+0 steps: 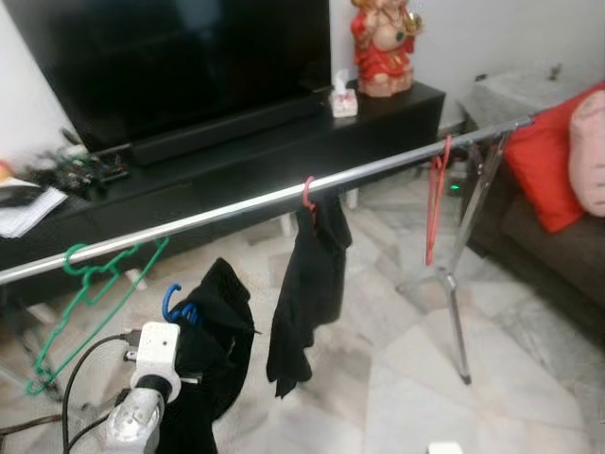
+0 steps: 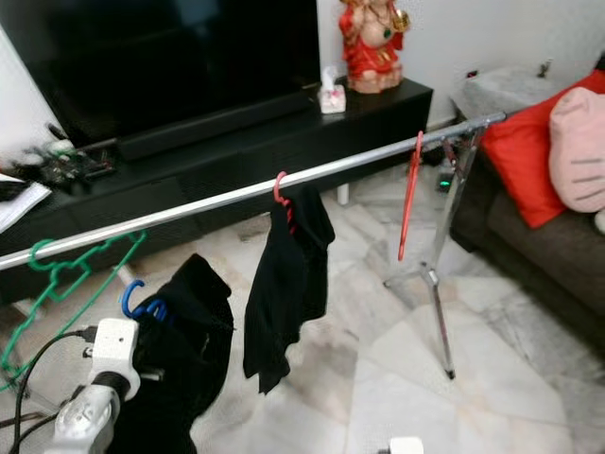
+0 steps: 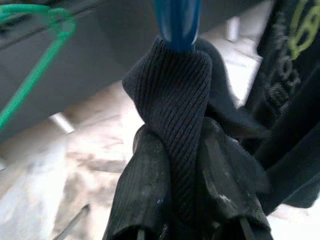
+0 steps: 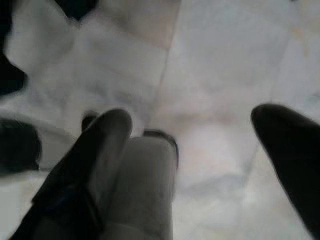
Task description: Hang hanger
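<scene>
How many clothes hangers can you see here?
4. An empty green hanger, a red one carrying a black garment and a bare red one hang on the rail; the left end effector holds a blue one with dark clothing.

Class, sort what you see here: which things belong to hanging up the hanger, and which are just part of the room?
Job:
blue hanger with black garment
left gripper, shut on the garment's collar
metal rail

Just there:
green hanger
red hanger
hung black garment
television
red statue
red cushion
</scene>
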You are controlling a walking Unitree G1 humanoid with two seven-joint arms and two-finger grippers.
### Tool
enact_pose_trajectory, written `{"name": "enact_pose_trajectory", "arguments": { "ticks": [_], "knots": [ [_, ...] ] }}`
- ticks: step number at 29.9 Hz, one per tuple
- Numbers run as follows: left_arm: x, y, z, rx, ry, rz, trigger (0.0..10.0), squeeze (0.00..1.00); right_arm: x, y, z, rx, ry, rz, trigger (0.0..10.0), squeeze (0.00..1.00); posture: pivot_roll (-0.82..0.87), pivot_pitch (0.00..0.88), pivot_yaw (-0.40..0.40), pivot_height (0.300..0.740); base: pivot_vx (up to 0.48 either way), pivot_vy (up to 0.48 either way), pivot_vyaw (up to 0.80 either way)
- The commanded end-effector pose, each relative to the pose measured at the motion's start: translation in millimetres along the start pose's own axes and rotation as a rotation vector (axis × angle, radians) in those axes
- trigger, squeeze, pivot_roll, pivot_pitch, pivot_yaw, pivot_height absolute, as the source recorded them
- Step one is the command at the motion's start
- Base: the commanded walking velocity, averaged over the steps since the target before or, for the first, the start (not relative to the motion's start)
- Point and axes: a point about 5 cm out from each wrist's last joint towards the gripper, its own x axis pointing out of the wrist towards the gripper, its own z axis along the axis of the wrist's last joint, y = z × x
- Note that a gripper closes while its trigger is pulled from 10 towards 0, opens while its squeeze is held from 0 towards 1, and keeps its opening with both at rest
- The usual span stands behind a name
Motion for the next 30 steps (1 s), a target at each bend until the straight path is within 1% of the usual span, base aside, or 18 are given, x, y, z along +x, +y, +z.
{"name": "enact_pose_trajectory", "arguments": {
  "ticks": [1, 6, 10, 12, 14, 15, 16, 18, 20, 27, 29, 30],
  "knots": [
    [6.0, -3.4, 18, 0.012, -0.072, -0.024, 10.0, 0.00, -4.1, 5.4, -21, 0.011, 0.081, 0.015, 10.0, 0.00, -0.16, 0.000, 0.115, 0.740, 0.000, 0.000, 0.00],
    [4.7, -5.8, 22, 0.006, -0.092, -0.042, 10.0, 0.00, -3.9, 5.1, -21, 0.003, 0.081, 0.017, 10.0, 0.00, -0.16, 0.000, 0.113, 0.740, 0.000, 0.000, 0.00],
    [4.8, -5.0, 24, 0.012, -0.099, -0.037, 10.0, 0.00, -3.7, 5.1, -20, 0.002, 0.077, 0.016, 10.0, 0.00, -0.16, 0.000, 0.113, 0.740, 0.000, 0.000, 0.00],
    [4.9, -6.1, 26, 0.023, -0.109, -0.055, 10.0, 0.00, -3.7, 4.9, -19, 0.004, 0.072, 0.013, 10.0, 0.00, -0.16, 0.000, 0.113, 0.740, 0.000, 0.000, 0.00],
    [7.1, -12.0, 33, 0.026, -0.119, -0.099, 10.0, 0.00, -3.7, 4.6, -19, 0.002, 0.070, 0.010, 10.0, 0.00, -0.16, 0.000, 0.110, 0.740, 0.000, 0.000, 0.00],
    [9.5, -17.5, 38, 0.041, -0.125, -0.139, 10.0, 0.00, -3.7, 4.6, -19, 0.001, 0.069, 0.009, 10.0, 0.00, -0.15, 0.000, 0.110, 0.740, 0.000, 0.000, 0.00],
    [9.5, -17.5, 38, 0.041, -0.125, -0.139, 10.0, 0.00, -3.7, 4.6, -19, 0.001, 0.069, 0.009, 10.0, 0.00, -0.15, 0.000, 0.110, 0.740, 0.000, 0.000, 0.00],
    [13.4, -24.6, 44, 0.095, -0.131, -0.179, 10.0, 0.00, -3.6, 4.6, -19, -0.001, 0.069, 0.009, 10.0, 0.00, -0.15, 0.000, 0.110, 0.740, 0.000, 0.000, 0.00],
    [18.0, -31.6, 51, 0.108, -0.145, -0.215, 10.0, 0.00, -3.5, 4.7, -18, -0.003, 0.068, 0.009, 10.0, 0.00, -0.15, 0.000, 0.110, 0.740, 0.000, 0.000, 0.00],
    [18.8, -31.9, 54, 0.097, -0.148, -0.218, 10.0, 0.00, -3.5, 5.0, -18, -0.001, 0.067, 0.008, 10.0, 0.00, -0.16, 0.000, 0.114, 0.740, 0.000, 0.000, 0.00],
    [19.3, -18.3, 46, 0.069, -0.106, -0.122, 10.0, 0.00, -3.4, 4.8, -18, 0.003, 0.066, -0.005, 10.0, 0.00, -0.16, 0.000, 0.113, 0.740, 0.000, 0.000, 0.00],
    [19.1, -18.4, 46, 0.069, -0.106, -0.124, 10.0, 0.00, -3.4, 4.7, -18, 0.001, 0.067, -0.005, 10.0, 0.00, -0.16, 0.000, 0.112, 0.740, 0.000, 0.000, 0.00]
  ]
}}
